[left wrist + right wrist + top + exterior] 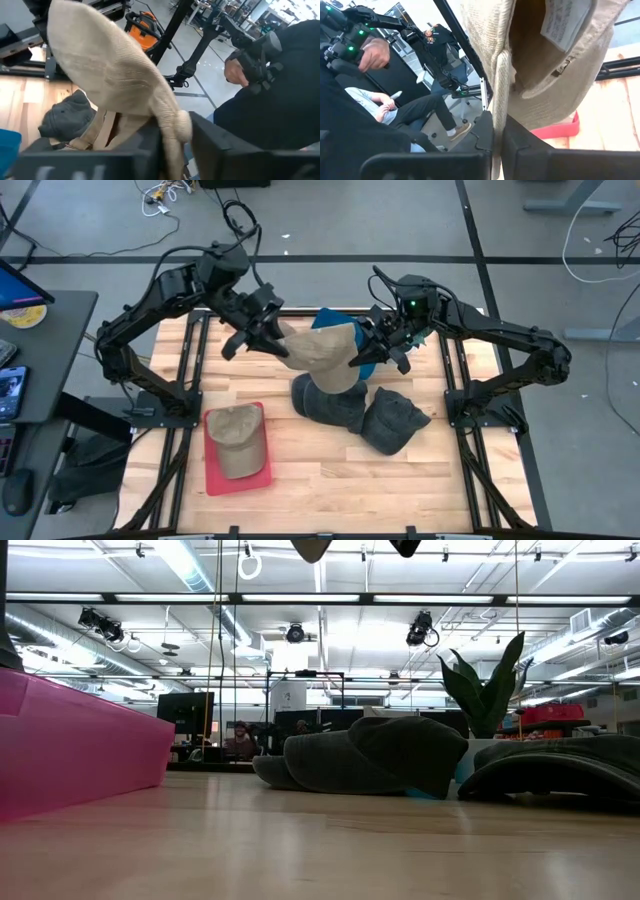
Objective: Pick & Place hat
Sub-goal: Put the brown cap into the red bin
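Two grippers are clamped on one tan corduroy hat (325, 352), which is held in the air above the pile of dark grey hats (345, 405) at the middle of the wooden table (330, 480). The left gripper (272, 340) is pinched on the hat's edge on the side away from the pile's blue item (335, 318), its fingers (150, 145) seen closed on a fold of cloth in the left wrist view. The right gripper (375, 345) is shut on the opposite rim, the seam being nipped between its fingers (485, 135). A second tan hat (237, 442) is already laid on the pink tray (215, 475), well apart from the pile. The hat is judged light, soft and floppy; it sags between holds, so the stiffer brim or seamed rim is the better place to be gripped.
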`<move>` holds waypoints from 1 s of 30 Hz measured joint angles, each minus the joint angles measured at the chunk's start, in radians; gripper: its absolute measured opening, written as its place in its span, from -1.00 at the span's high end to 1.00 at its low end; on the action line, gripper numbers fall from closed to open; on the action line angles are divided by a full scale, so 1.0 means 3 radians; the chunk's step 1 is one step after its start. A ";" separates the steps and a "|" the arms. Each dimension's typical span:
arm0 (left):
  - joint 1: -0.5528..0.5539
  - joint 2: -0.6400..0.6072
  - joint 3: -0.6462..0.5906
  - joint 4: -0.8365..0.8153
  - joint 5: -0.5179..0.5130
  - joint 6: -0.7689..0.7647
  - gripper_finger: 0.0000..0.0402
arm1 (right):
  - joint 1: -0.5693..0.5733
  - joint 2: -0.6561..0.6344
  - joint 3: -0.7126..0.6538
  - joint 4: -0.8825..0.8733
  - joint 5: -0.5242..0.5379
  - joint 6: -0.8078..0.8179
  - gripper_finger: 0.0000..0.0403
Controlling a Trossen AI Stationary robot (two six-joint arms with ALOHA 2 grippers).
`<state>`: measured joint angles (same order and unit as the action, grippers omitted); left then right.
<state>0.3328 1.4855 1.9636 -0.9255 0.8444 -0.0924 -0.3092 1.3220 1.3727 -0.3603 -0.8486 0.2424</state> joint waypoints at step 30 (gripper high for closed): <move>0.0006 -0.0009 -0.0001 -0.1683 0.0192 0.0478 0.91 | -0.0158 -0.0308 0.0001 -0.0568 0.0071 0.0088 -0.41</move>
<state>0.3345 1.4828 1.9633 -1.4305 0.9020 0.0510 -0.3565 1.2296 1.3731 -0.5308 -0.8272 0.2688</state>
